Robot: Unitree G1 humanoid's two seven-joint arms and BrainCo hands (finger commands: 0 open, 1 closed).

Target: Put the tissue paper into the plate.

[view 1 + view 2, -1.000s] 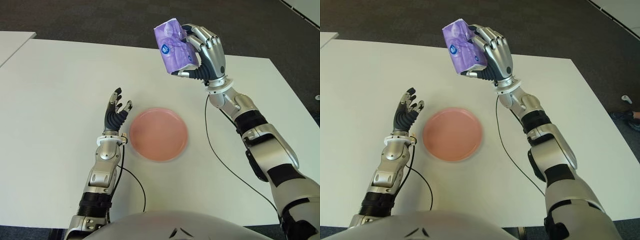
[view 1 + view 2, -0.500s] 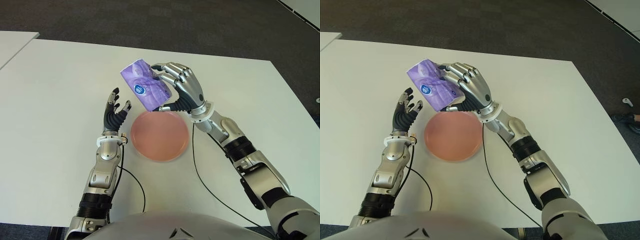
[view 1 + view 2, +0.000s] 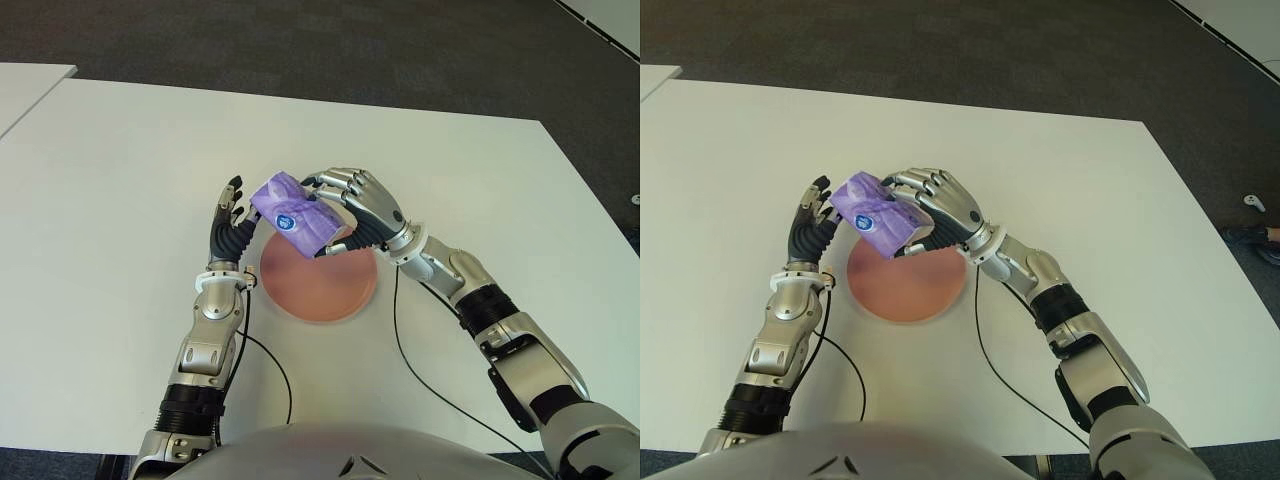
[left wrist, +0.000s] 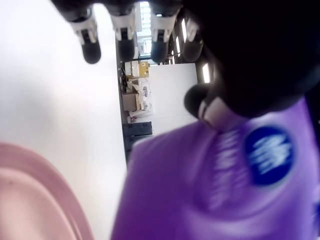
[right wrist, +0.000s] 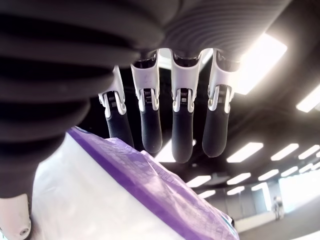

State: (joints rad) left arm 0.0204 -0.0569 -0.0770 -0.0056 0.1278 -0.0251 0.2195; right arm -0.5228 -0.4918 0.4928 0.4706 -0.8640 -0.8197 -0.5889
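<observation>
Fingers of right hand (image 3: 355,205) clamped on one purple tissue pack (image 3: 295,217) over one pink plate (image 3: 320,283), left hand (image 3: 230,232) fingers apart beside it

Your pink plate (image 3: 318,285) has bare table (image 3: 480,180) open on its right and near sides. On its left the left hand (image 3: 232,228) stands just beside the rim, fingers spread upward, blocking passage there.

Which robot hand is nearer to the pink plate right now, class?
Right. The right robot hand holds the tissue pack over the pink plate's far rim. The left robot hand stands open, just beside the plate's left edge.
</observation>
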